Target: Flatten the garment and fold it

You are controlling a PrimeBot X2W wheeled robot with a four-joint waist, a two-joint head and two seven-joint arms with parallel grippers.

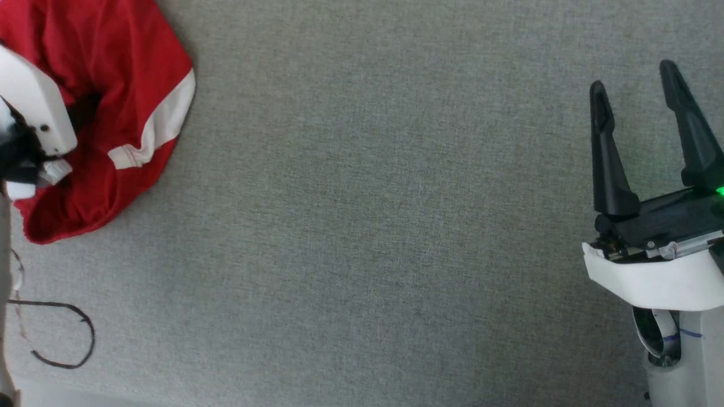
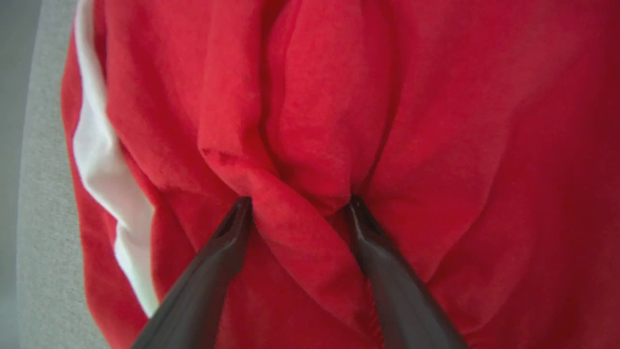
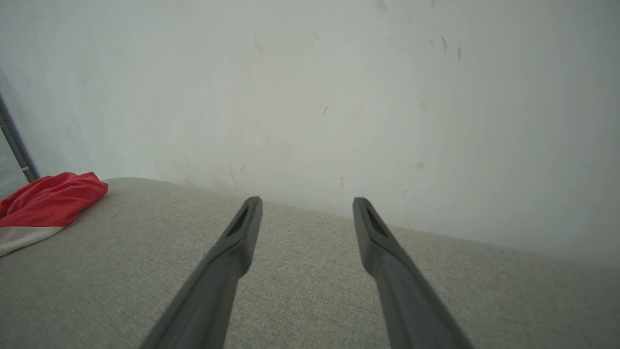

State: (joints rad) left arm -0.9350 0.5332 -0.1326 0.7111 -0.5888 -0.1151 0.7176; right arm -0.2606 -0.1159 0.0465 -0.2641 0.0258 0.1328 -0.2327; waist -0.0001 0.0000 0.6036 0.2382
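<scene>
head view: the garment [image 1: 130,85] lies bunched at the upper left of the grey fabric surface [image 1: 367,226], red with a white stripe [image 1: 164,121] curving down its right side. the left arm's white wrist shell [image 1: 34,102] sits over the garment's left part and hides that arm's fingers. a thin dark cable [image 1: 68,339] loops on the surface below the garment. the right gripper [image 1: 633,79] hovers at the far right, well apart from the garment, its two dark fingers spread and nothing between them; a green light [image 1: 719,192] glows on its base

left wrist view: the left gripper [image 2: 299,202] has its fingers spread wide, tips pressed into the red cloth with a raised fold running between them; the fold is not pinched, so the gripper is released. the white stripe runs down the left, next to a strip of grey surface

right wrist view: the right gripper's fingers stand apart over the bare grey surface, facing a pale wall [image 3: 310,87]. the garment lies far off at the left edge, beside a dark bar [image 3: 14,145]
</scene>
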